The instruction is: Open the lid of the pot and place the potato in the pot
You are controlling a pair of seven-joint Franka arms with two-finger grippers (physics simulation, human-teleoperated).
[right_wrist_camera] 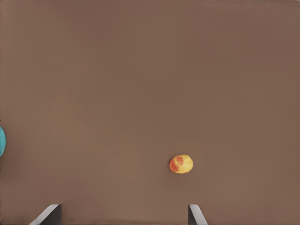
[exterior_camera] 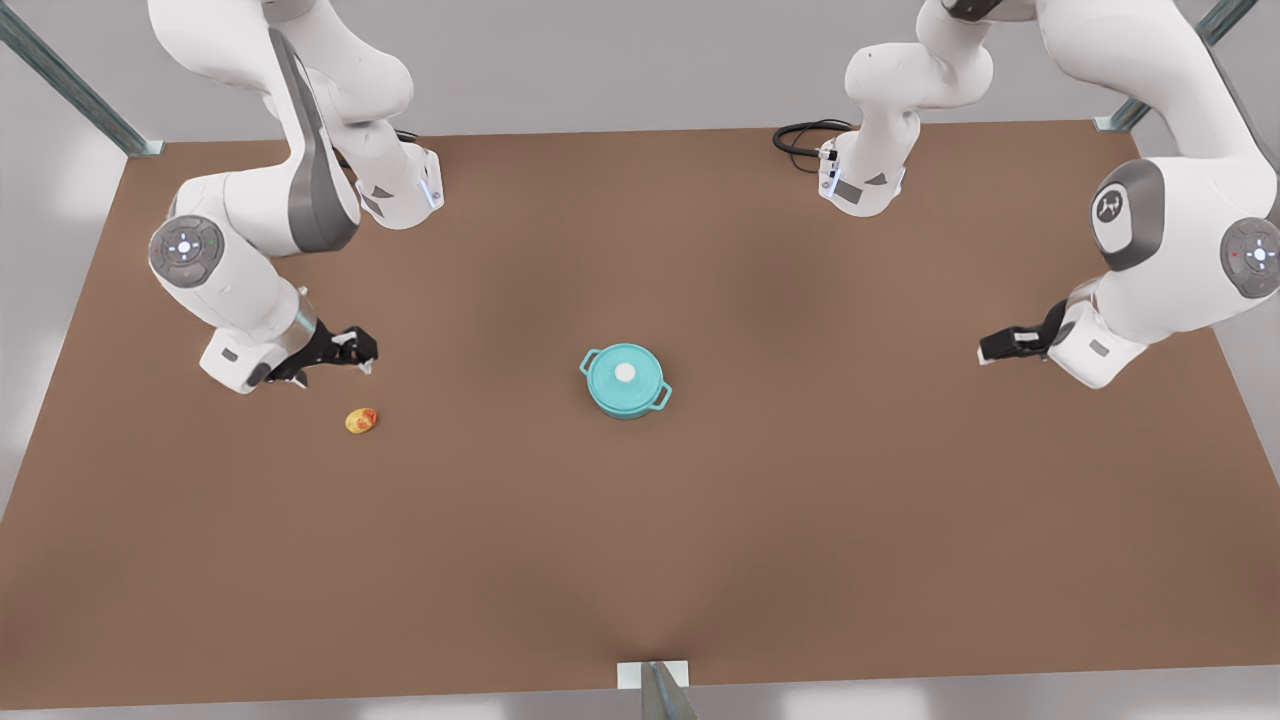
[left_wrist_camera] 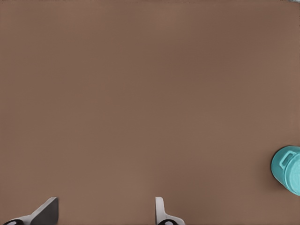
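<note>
Potato [exterior_camera: 361, 421], a small, firm, rounded lump likely to roll, lies at 9 o'clock from the pot [exterior_camera: 626, 392]; grip it across its short axis, and the pot lid [exterior_camera: 625, 371], seated on the pot, by its white knob [exterior_camera: 625, 372]. Right gripper [exterior_camera: 352, 352], open and empty, hovers near the potato; left gripper [exterior_camera: 992, 346], open and empty, waits at 3 o'clock. Right wrist view best reveals the potato's red patches [right_wrist_camera: 176, 163].

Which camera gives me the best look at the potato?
The right wrist view: the potato lies bare on the table just ahead of the open right gripper, its orange-red patches plain. The front view shows it whole but smaller, near that gripper.
</note>
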